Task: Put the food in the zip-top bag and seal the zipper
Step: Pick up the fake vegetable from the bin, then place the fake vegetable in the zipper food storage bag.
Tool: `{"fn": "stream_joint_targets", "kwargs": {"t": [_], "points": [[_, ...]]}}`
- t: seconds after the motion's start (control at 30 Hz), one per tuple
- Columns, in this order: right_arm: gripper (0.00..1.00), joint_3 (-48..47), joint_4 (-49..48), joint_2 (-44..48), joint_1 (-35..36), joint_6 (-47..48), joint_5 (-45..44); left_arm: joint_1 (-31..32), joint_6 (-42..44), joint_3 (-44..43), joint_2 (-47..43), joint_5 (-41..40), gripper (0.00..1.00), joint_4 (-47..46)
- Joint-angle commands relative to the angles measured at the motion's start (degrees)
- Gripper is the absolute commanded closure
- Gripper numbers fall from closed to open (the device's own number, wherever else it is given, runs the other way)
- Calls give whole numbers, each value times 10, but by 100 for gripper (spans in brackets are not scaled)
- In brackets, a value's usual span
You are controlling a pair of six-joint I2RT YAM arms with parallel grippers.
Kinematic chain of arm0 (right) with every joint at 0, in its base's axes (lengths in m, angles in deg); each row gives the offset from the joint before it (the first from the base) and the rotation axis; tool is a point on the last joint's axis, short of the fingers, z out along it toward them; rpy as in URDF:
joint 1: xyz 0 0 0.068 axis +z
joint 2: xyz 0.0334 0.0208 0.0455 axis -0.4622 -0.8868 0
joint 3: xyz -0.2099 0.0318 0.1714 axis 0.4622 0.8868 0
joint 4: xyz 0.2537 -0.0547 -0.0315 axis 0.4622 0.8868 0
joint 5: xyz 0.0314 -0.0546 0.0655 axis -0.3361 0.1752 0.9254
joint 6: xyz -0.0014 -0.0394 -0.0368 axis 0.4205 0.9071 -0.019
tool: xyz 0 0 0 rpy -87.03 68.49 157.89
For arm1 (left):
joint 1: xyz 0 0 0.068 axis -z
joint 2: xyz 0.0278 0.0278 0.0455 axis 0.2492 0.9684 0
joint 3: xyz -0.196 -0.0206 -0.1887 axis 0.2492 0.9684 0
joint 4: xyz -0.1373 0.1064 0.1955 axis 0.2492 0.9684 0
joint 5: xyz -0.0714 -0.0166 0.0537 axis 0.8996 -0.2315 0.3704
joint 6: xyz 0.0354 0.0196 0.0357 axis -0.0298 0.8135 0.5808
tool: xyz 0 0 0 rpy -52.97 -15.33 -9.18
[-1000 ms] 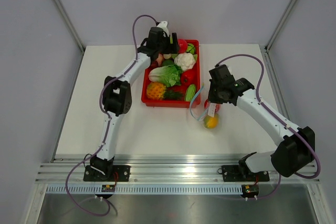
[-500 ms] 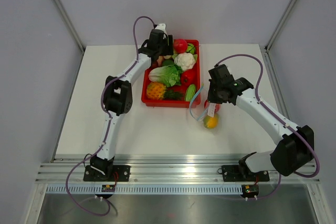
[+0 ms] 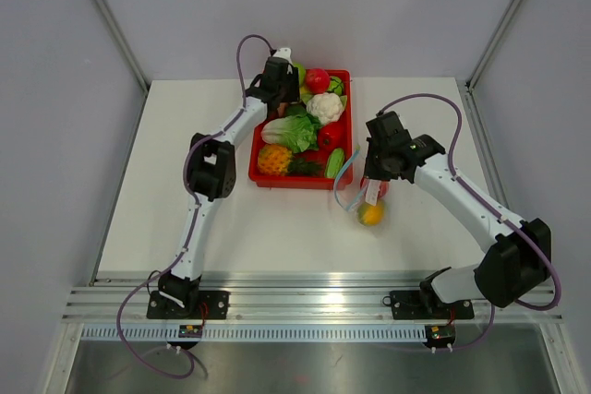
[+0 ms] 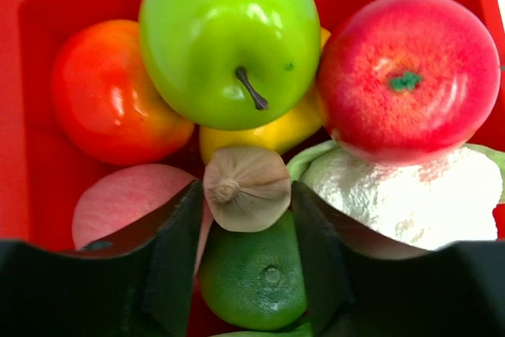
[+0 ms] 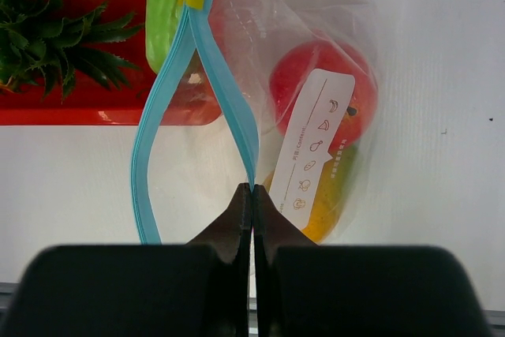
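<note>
The clear zip-top bag (image 3: 367,202) lies on the table right of the red tray (image 3: 277,182), with a red tomato (image 5: 304,76) and an orange-yellow mango (image 5: 341,187) inside. My right gripper (image 3: 373,182) is shut on the blue-teal zipper (image 5: 225,84) and holds the bag's mouth open as a loop (image 5: 252,189). My left gripper (image 3: 280,77) is over the tray's far left corner, open, its fingers on either side of a beige garlic bulb (image 4: 246,187) that rests on a green lime (image 4: 256,282). A green apple (image 4: 229,37), two red fruits and a white cauliflower (image 4: 402,199) lie around it.
The tray also holds leafy greens (image 3: 294,132), a pineapple (image 3: 273,160) and a cucumber (image 3: 334,162). The tray's red wall (image 4: 31,5) is close behind and left of the left gripper. White tabletop surrounds the tray and bag; frame posts stand at the back corners.
My left gripper has moved left and down into the tray's far left corner, uncovering the green apple and red fruit. The right gripper and bag have barely moved.
</note>
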Motion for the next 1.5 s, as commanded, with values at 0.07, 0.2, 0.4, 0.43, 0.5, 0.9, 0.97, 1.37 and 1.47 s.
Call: {"fn": "stream_joint_targets", "kwargs": {"t": [0.07,0.2,0.4,0.43,0.5,0.9,0.97,1.37,1.47], "points": [[100,-25,-9,-7,1,-1,2,-7,0,-30,-5,0,58,-33],[100,-26,-7,-8,1,0,4,-9,0,-14,-14,1,66,-43],[100,-26,-6,-9,1,-2,5,-10,1,0,-31,10,91,-47],[100,-26,-6,-8,1,-4,5,-9,1,7,-40,11,94,-49],[100,-25,-6,-7,1,-5,7,-9,6,37,-58,12,100,-55],[100,-17,-5,16,1,-14,8,-8,22,181,-232,26,100,-75],[100,-16,-5,21,2,-14,8,-6,26,195,-258,35,100,-72],[100,19,-14,69,1,-25,29,79,18,373,-481,118,100,64],[100,38,-24,82,1,-32,37,142,-12,448,-553,127,100,52]]}}
